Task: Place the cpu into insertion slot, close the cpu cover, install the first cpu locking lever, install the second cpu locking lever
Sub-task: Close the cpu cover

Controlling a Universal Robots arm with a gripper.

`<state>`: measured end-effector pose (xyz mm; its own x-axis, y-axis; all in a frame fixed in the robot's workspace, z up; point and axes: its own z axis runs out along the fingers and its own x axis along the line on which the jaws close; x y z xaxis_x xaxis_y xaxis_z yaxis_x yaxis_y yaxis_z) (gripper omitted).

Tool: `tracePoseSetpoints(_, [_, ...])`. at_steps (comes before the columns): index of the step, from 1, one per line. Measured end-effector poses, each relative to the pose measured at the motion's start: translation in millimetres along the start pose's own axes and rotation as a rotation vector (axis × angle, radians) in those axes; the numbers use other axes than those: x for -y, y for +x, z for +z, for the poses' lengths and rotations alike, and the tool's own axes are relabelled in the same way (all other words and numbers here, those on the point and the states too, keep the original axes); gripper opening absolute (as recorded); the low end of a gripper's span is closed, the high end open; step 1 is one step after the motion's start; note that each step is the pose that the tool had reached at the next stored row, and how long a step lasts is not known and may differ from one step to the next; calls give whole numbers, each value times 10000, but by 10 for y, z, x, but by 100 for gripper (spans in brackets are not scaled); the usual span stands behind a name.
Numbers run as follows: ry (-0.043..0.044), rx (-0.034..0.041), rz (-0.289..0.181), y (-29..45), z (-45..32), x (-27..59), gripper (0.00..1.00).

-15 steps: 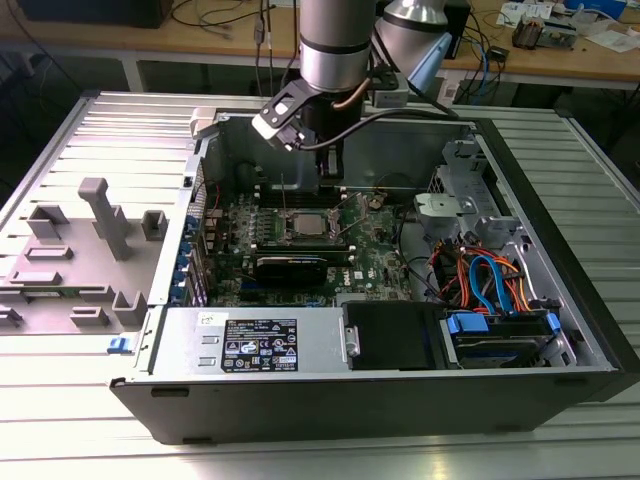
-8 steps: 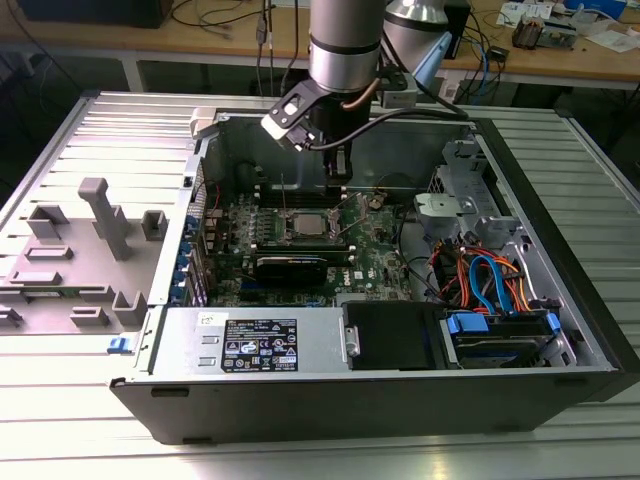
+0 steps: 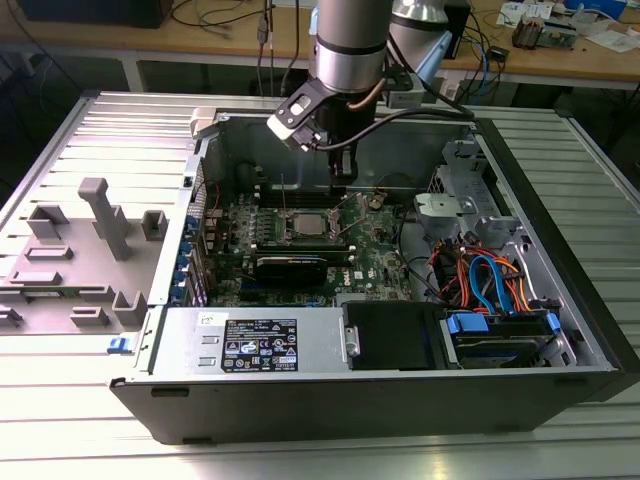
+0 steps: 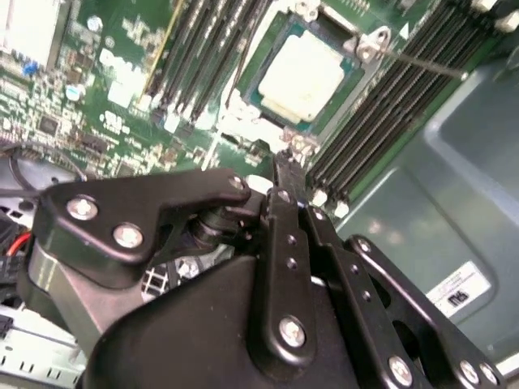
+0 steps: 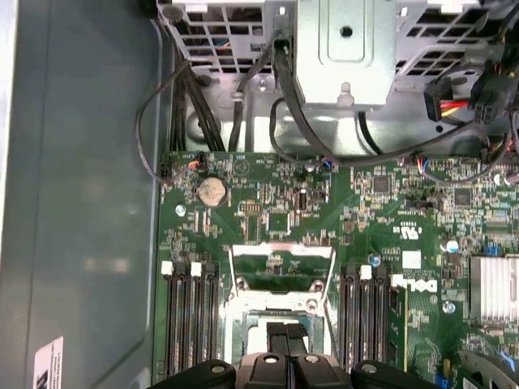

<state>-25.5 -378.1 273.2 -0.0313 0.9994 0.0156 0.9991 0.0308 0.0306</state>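
Second wrist view: black gripper (image 4: 284, 166) hovers near metal-rimmed square insertion slot (image 4: 350, 77).
Fingers pressed together, nothing held; small silvery square cpu (image 4: 302, 77) sits in slot.

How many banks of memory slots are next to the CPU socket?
2. In the first wrist view, one bank sits on one side of the socket, the other on the opposite side. The gripper hides their near ends.

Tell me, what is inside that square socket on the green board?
The cpu lies in the insertion slot, silvery top facing up. It covers the slot's centre, so what is underneath it cannot be seen.
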Motion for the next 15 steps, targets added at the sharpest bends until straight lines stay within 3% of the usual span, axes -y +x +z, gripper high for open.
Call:
tracePoseSetpoints(12, [0, -1, -1, -6, 28, -494, 11])
tracePoseSetpoints(15, [0, -1, -1, 2, 72, -557, 11])
